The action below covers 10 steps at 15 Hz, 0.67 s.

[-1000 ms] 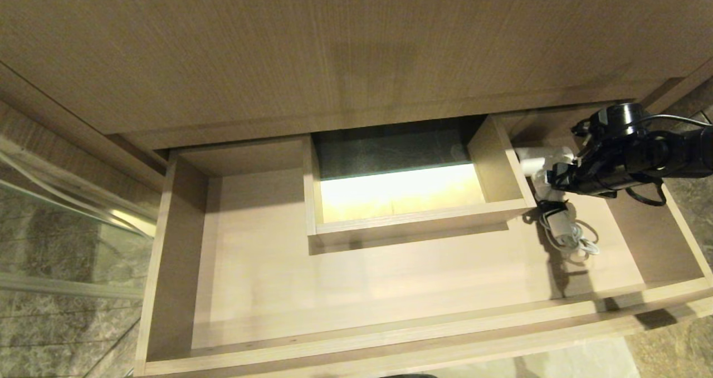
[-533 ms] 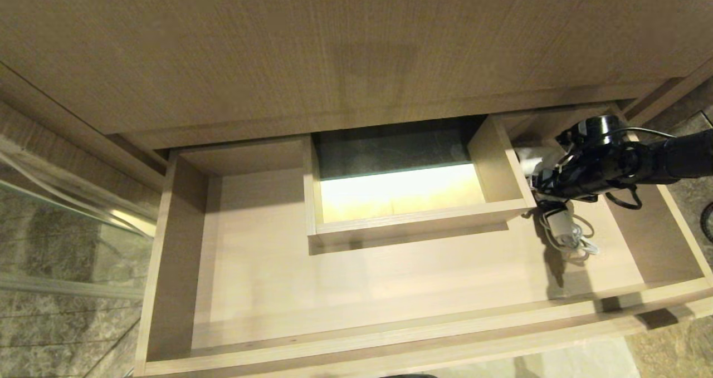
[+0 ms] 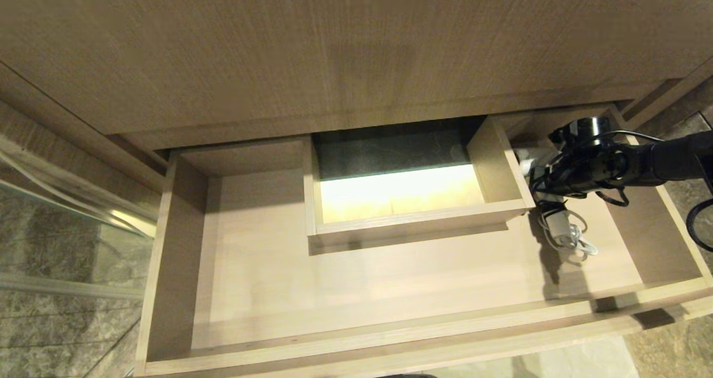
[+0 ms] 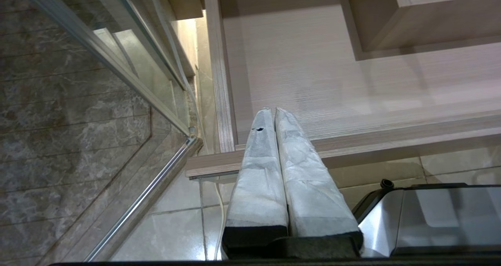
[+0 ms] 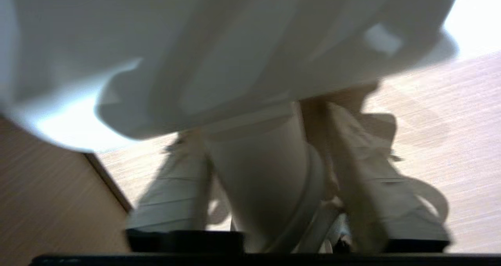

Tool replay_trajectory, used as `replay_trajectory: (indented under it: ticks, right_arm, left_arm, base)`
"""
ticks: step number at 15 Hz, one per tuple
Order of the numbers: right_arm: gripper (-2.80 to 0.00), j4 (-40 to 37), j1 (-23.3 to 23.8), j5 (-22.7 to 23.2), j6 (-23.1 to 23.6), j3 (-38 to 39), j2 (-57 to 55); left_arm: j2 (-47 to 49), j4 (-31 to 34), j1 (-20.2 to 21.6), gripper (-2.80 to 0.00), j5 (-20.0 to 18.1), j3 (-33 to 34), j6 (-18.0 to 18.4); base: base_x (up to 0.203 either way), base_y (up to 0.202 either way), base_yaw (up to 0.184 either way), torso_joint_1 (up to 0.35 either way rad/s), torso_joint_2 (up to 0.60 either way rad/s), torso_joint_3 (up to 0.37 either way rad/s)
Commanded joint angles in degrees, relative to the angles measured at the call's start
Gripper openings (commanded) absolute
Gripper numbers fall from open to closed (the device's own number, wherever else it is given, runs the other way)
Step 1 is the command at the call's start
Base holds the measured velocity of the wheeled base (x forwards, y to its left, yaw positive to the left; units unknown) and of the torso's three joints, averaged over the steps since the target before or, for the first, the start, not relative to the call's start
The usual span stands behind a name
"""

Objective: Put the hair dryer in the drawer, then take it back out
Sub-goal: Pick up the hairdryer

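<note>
Since a second ago the right arm has sunk deeper into the right wing of the drawer and slid a little toward the middle box, so the right gripper now sits low beside that box's side wall. The hair dryer lies in the same right-hand bay, its white body showing just past the gripper and its bundled cord trailing onto the drawer floor nearer the front. In the right wrist view the handle of the hair dryer stands between the two padded fingers; they seem to be pressing on it, though the blur leaves that unsure. The cord has barely shifted.

The left gripper hangs outside the drawer's front left corner, its pads pressed together on nothing.

The drawer is pulled well out, pale wood, with a U-shaped floor around a lit rectangular cut-out. A taller wood panel rises above it. Dark marbled tile and a glass partition with a metal frame flank the left side.
</note>
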State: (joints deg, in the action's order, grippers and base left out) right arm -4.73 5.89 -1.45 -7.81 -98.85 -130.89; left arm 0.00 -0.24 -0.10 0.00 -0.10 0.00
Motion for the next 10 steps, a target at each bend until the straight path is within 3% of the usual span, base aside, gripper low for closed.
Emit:
replay_trajectory:
  ticks: [1, 3, 7, 10]
  right_arm:
    - [-2.8, -0.3, 0.0, -0.3, 0.5, 0.8, 1.8]
    - [-2.8, -1.6, 0.1, -0.4, 1.8, 2.9, 5.2]
    - [-2.8, -8.0, 1.8, -1.0, 10.3, 7.6, 14.0]
    - [-2.8, -10.3, 2.5, -1.1, 12.3, 11.0, 21.0]
  left_arm:
    - [0.0, 0.0, 0.0, -2.8, 0.0, 0.0, 0.0]
    - [0.1, 0.0, 0.0, -2.8, 0.0, 0.0, 0.0]
    - [0.1, 0.0, 0.0, -2.8, 0.0, 0.0, 0.0]
    - [0.0, 0.0, 0.0, -2.8, 0.0, 0.0, 0.0]
  base:
    - [0.0, 0.0, 0.0, 0.0, 0.0, 0.0]
    - [0.0, 0.0, 0.0, 0.0, 0.0, 0.0]
    - [0.0, 0.0, 0.0, 0.0, 0.0, 0.0]
    - [0.0, 0.0, 0.0, 0.0, 0.0, 0.0]
